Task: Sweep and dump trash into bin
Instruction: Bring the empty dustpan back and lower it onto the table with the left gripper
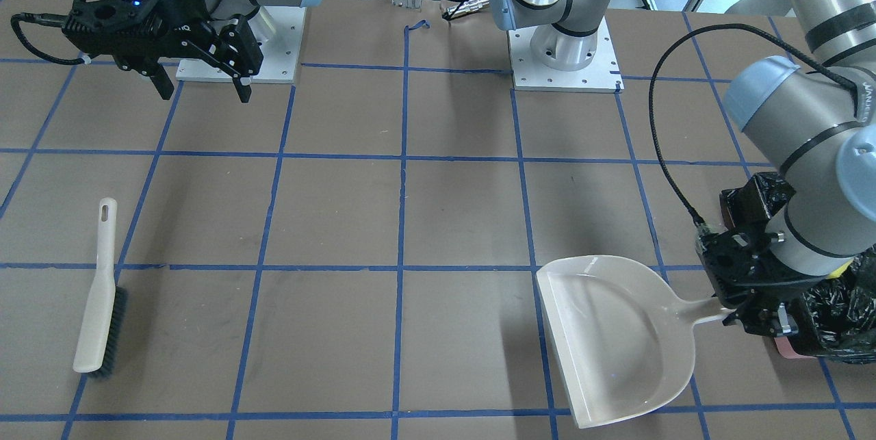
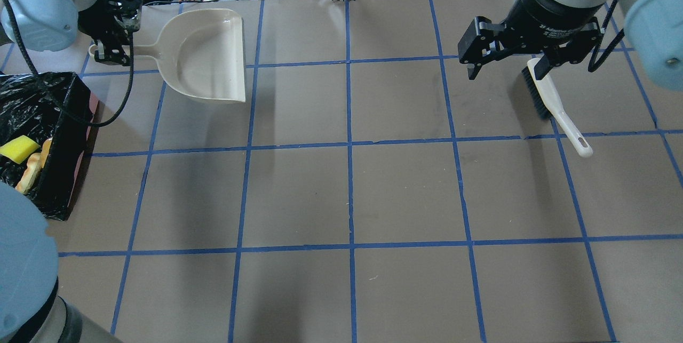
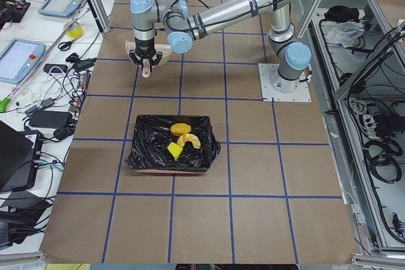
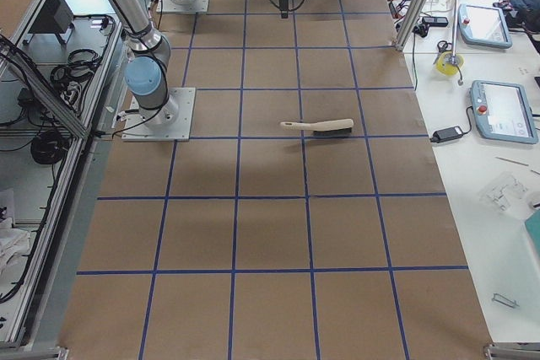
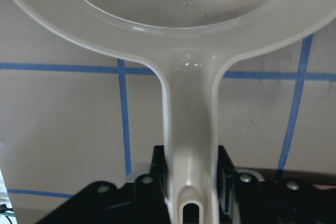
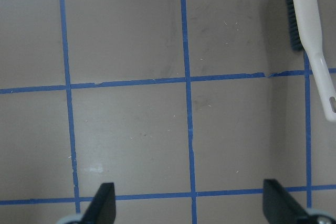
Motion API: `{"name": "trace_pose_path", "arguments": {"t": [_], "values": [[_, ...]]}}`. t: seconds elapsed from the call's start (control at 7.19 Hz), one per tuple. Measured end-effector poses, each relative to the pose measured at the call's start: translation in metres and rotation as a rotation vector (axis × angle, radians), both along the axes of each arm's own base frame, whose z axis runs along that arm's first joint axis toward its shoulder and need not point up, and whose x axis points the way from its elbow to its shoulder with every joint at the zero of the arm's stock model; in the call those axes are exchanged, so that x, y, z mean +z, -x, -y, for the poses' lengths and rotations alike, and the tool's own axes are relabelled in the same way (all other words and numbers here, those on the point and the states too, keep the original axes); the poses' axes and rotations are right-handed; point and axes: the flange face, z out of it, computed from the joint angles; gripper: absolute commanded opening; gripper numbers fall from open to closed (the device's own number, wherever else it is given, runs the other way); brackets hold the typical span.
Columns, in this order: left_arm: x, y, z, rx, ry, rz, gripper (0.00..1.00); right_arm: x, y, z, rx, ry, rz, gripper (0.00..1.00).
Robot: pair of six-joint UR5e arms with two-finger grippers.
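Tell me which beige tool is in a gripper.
The dustpan: the left gripper is shut on its handle. The brush lies loose on the table, apart from the open right gripper.

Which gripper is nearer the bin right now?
Left. The left gripper, shut on the dustpan, is just beside the bin; the right gripper hovers across the table by the brush.

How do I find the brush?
Look at the brown table with blue tape lines, on the robot's right side. The brush lies flat there, nothing holding it. It is thin and beige with dark bristles, unlike the wide dustpan scoop in the left claw.
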Motion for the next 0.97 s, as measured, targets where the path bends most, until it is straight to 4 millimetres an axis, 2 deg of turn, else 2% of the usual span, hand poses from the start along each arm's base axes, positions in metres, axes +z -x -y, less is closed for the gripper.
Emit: {"name": "trace_pose_path", "arguments": {"t": [0.42,0.97], "values": [[-0.037,0.019,0.005,0.006,-0.100,-0.044,0.00,0.000,-0.001,0.001,0.000,0.005,0.004,1.00],[-0.075,0.051,0.026,-0.180,-0.168,-0.004,0.00,0.000,-0.001,0.001,0.001,0.005,0.003,1.00]]}}
